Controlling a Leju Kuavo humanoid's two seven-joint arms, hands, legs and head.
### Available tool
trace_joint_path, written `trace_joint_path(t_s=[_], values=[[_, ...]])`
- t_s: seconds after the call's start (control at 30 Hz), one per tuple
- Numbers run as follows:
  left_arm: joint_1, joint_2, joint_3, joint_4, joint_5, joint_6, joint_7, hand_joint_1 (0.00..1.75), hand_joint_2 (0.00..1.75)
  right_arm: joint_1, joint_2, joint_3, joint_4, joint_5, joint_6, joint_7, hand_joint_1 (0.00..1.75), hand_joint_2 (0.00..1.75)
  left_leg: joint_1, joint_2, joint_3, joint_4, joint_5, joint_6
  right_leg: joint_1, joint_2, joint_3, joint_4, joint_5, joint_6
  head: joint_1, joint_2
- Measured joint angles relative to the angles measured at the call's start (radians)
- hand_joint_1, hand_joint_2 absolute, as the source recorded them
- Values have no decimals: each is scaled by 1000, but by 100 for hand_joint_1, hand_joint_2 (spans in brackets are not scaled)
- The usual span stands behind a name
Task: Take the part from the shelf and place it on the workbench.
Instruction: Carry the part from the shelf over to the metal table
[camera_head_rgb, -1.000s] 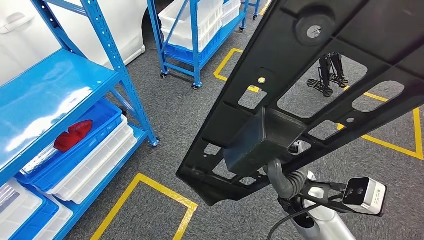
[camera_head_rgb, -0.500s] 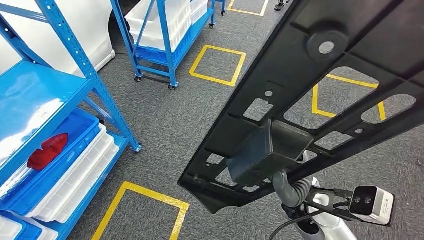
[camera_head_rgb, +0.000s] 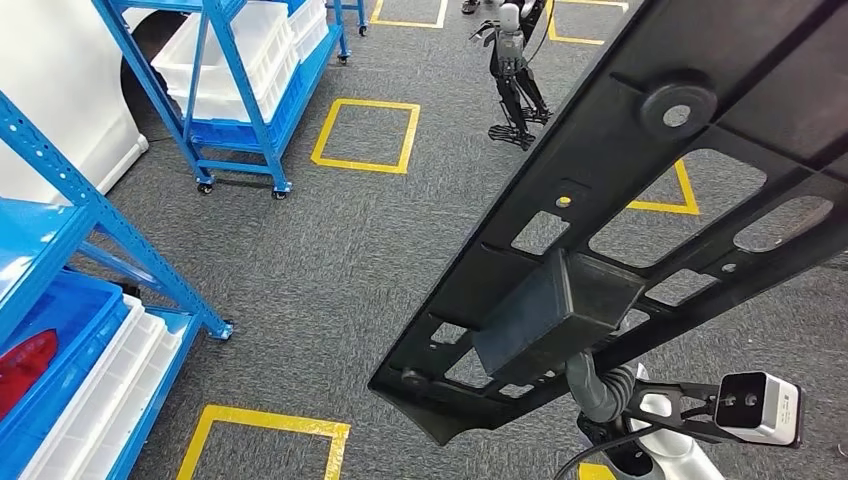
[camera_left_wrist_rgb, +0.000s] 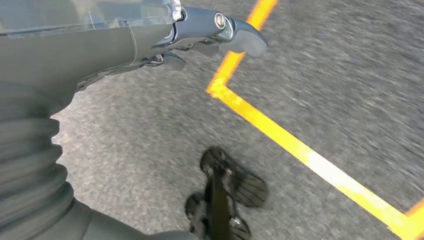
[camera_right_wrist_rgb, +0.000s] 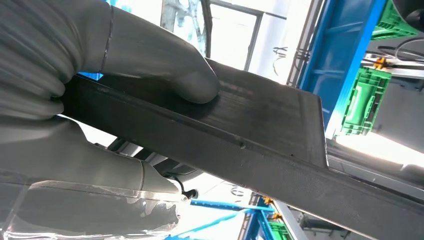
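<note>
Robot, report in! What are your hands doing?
Right hand gripping the black part, held high. Left hand holding nothing. Another robot standing ahead. Workbench not sighted.

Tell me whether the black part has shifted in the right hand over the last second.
No. The black part sits the same against the right hand; the camera turned.

- Right hand (camera_right_wrist_rgb: 100, 115) is clamped on the black part (camera_head_rgb: 640, 210); the wrist cam shows the thick grey thumb pressed flat on one face and the rest of the hand wrapped under the edge.
- Right arm (camera_head_rgb: 650, 440) comes up from the near right, wrist raised under the part.
- Left hand (camera_left_wrist_rgb: 190, 35) hangs over the floor holding nothing, fingers stretched out.
</note>
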Motion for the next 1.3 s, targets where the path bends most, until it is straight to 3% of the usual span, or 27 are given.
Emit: trace_joint_path(t_s=[0.07, 0.13, 0.2, 0.27, 0.33, 0.37, 0.4, 0.47, 0.5, 0.57, 0.63, 0.7, 0.77, 0.8, 0.83, 0.87, 0.9, 0.93, 1.0, 1.07, 1.13, 1.2, 1.27, 1.3], values=[[-3, 1, 4, 1, 1, 0, -3, 0, 175, 0, -11, -5, 4, -12, 13, 0, 175, 175, -3, -13, 12, -34, 5, 6, -3, 18, -8, 2, 3, 13, 0, 0], [-7, 1, 6, 1, 1, -1, -12, 0, 175, 0, -24, -16, 7, -20, 30, 0, 175, 175, -5, 6, 15, -42, 12, 20, -7, 20, -13, 4, 4, 26, 0, 0], [-5, 1, 8, 1, -1, -6, -25, 0, 175, 2, -31, -35, 10, -10, 54, 0, 175, 175, -5, 28, 20, -52, 19, 35, -6, -26, -36, 51, -26, 34, 4, 0], [-1, 1, 9, 1, -5, -12, -34, 0, 175, 11, -28, -49, 11, 19, 72, 0, 175, 175, -8, 51, 19, -55, 21, 42, -8, -75, -97, 175, -90, 39, 9, 0], [3, 2, 10, 1, -11, -18, -37, 0, 175, 30, -19, -55, 11, 50, 78, 0, 175, 175, -11, 74, 18, -55, 19, 43, -11, -85, -150, 285, -127, 44, 9, 0], [3, 1, 10, 1, -14, -20, -37, 0, 175, 41, -14, -57, 11, 64, 78, 0, 175, 175, -12, 85, 18, -55, 18, 43, -12, -88, -151, 289, -119, 44, 9, 0], [3, 1, 10, 1, -16, -23, -38, 0, 175, 50, -7, -60, 10, 77, 76, 0, 175, 175, -13, 97, 19, -55, 17, 42, -12, -93, -130, 250, -95, 43, 9, 0], [1, 0, 9, 1, -23, -30, -39, 0, 175, 63, 6, -64, 4, 102, 67, 0, 175, 175, -15, 118, 23, -54, 13, 36, -6, -129, -50, 103, -36, 34, 9, 0], [0, -1, 8, 1, -26, -35, -39, 0, 175, 67, 11, -66, -1, 113, 63, 0, 175, 175, -17, 127, 26, -54, 11, 32, -2, -148, -18, 42, -19, 28, 8, 0], [-2, -1, 6, 1, -33, -46, -38, 0, 175, 78, 20, -68, -11, 128, 58, 0, 175, 175, -19, 144, 31, -56, 6, 21, 7, -163, 4, -4, -13, 17, 6, 0], [-7, -1, 3, 1, -37, -54, -37, 0, 175, 95, 27, -70, -22, 142, 56, 0, 175, 175, -16, 155, 38, -57, 1, 8, 6, -141, 5, -11, -9, 8, 5, 0], [-8, 0, 0, 1, -39, -55, -34, 0, 175, 110, 35, -70, -33, 153, 54, -1, 175, 175, -12, 121, 28, -21, -28, -2, 0, -119, 12, -21, -3, -3, 3, 0], [-6, 1, -4, 1, -40, -55, -32, 0, 175, 119, 44, -70, -38, 158, 53, -1, 175, 175, -9, 70, -22, 94, -93, -6, -1, -96, 14, -25, 0, -11, 0, 0], [-5, 1, -5, 1, -40, -55, -31, 0, 175, 125, 48, -70, -39, 162, 53, -1, 175, 175, -9, 59, -56, 165, -124, -7, 0, -84, 14, -24, 0, -13, -1, 0], [-4, 1, -6, 1, -40, -54, -29, 0, 175, 133, 52, -70, -40, 167, 54, -1, 175, 175, -8, 54, -83, 218, -139, -8, 1, -71, 13, -23, 0, -13, -2, 0], [-4, 1, -6, 1, -40, -53, -27, 0, 175, 143, 55, -70, -41, 173, 56, -1, 175, 175, -8, 53, -95, 237, -135, -7, 2, -57, 13, -21, 0, -13, -2, 0], [-3, 1, -6, 1, -40, -53, -25, 0, 175, 153, 59, -70, -44, 180, 58, -1, 175, 175, -8, 51, -88, 214, -109, -6, 2, -42, 13, -17, -1, -12, -2, 0], [-3, 1, -6, 1, -40, -52, -22, 0, 175, 161, 64, -71, -47, 187, 61, -1, 175, 175, -7, 44, -63, 153, -70, -5, 1, -27, 14, -13, -3, -11, -2, 0], [-2, 1, -7, 1, -41, -52, -18, 0, 175, 170, 76, -71, -53, 200, 62, 0, 175, 175, -3, 3, -4, 17, -9, -1, 1, 0, 10, -4, -7, -5, -2, 0], [-4, 2, -7, 2, -42, -54, -16, 0, 175, 175, 87, -71, -57, 210, 57, 0, 175, 175, -3, -23, 19, -39, 2, 2, -1, 20, 3, 2, -7, 5, -1, 0], [-8, 4, -8, 2, -44, -61, -16, 0, 175, 179, 93, -72, -62, 217, 46, 0, 175, 175, -5, -6, 21, -45, 5, 12, -4, 38, -2, 1, -4, 18, -1, 0], [-11, 5, -10, 2, -47, -71, -18, 0, 175, 182, 95, -74, -69, 222, 37, -1, 175, 175, -4, 18, 27, -56, 13, 26, -3, 9, -16, 26, -21, 27, 1, 0], [-9, 7, -12, 2, -49, -80, -21, 0, 175, 182, 98, -77, -73, 226, 30, -1, 175, 175, -5, 44, 30, -64, 17, 35, -2, -52, -67, 130, -79, 31, 5, 0], [-7, 8, -12, 2, -50, -83, -23, 0, 175, 181, 100, -77, -73, 227, 27, -1, 175, 175, -7, 56, 29, -64, 17, 37, -3, -72, -102, 201, -111, 34, 7, 0]])
